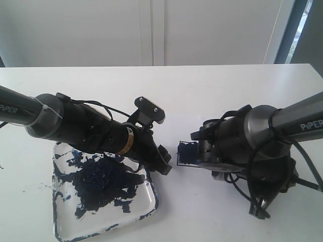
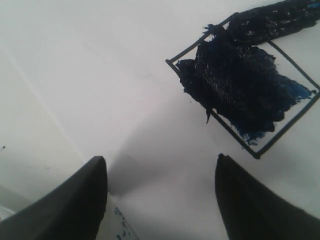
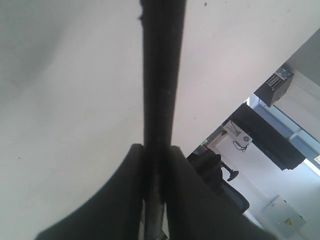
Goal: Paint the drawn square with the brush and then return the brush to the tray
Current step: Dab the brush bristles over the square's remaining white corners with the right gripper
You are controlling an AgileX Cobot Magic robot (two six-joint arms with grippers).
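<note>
The drawn square (image 2: 240,85) is a thin black outline, its inside mostly smeared dark blue; it also shows between the arms as the square (image 1: 185,154). The brush (image 3: 160,75) is a black stick held in my right gripper (image 3: 156,150), which is shut on its handle. Its paint-loaded bristles (image 2: 272,20) lie over one corner of the square. My right gripper (image 1: 198,151) sits just right of the square. My left gripper (image 2: 161,159) is open and empty, hovering over bare table short of the square. The tray (image 1: 65,224), blotched dark blue, lies under my left arm, left gripper (image 1: 162,164) past its far right corner.
A corner of the tray (image 2: 117,225) shows between the left fingers. Small paint specks (image 1: 30,187) dot the white table left of the tray. A wall runs behind the table's far edge (image 1: 161,65).
</note>
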